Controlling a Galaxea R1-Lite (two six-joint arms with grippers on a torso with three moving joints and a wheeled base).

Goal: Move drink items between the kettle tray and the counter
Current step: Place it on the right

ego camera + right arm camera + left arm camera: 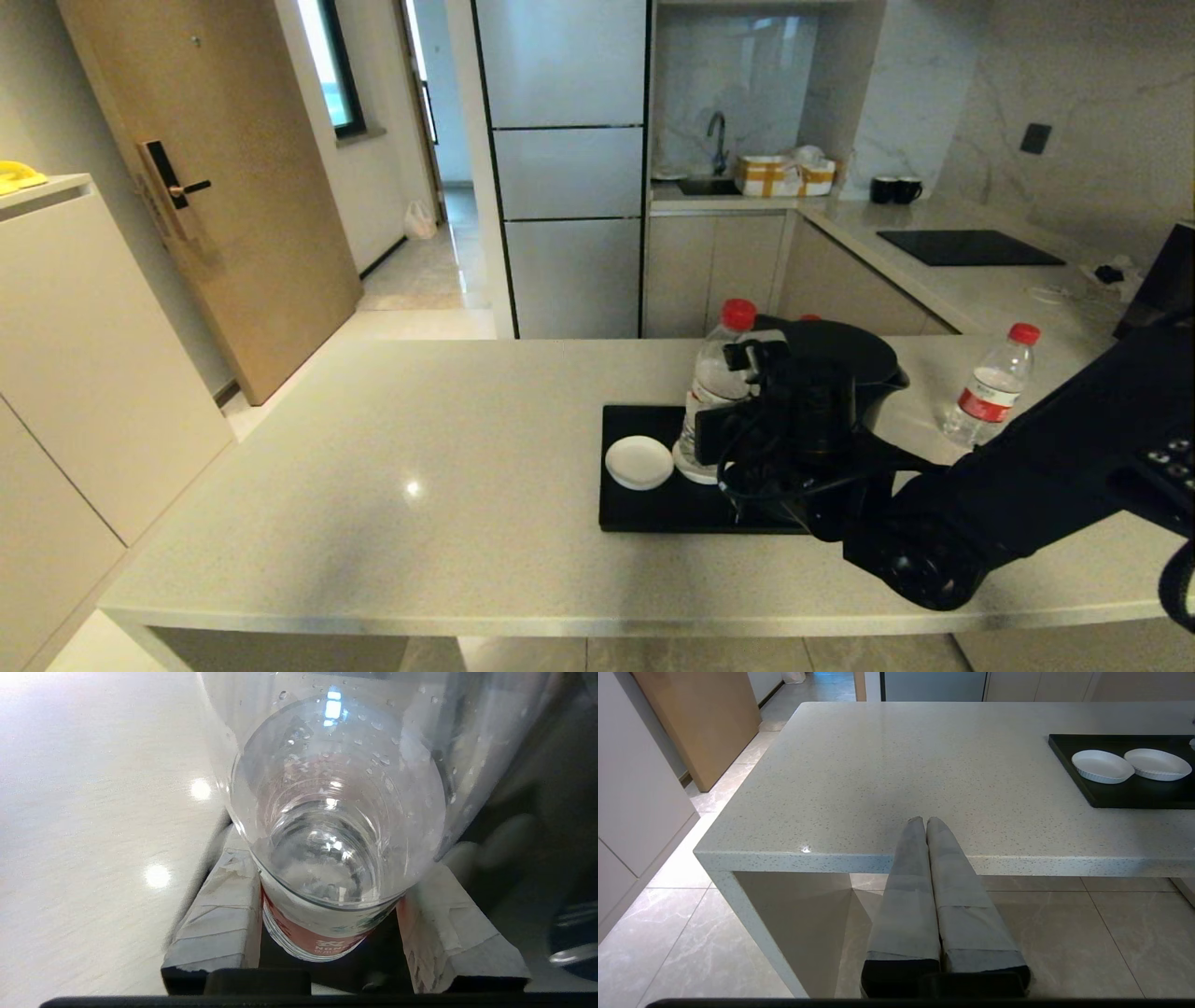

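wooden door [201, 187] left | marble-tiled floor [668, 933] | silver-grey fridge [569, 168] | sink alcove [719, 149] behind

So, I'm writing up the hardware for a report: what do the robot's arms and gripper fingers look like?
The right arm is bulky matte black with black cables looped near the wrist. Both grippers have long, flat fingers on black bases: the left gripper fingers and the right gripper fingers are wrapped in pale grey tape.

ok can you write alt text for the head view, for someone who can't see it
The right end effector closes around a red-capped water bottle at the black kettle tray, beside a black kettle. A white coaster sits bare on the tray, and another bottle stands on the pale stone counter.
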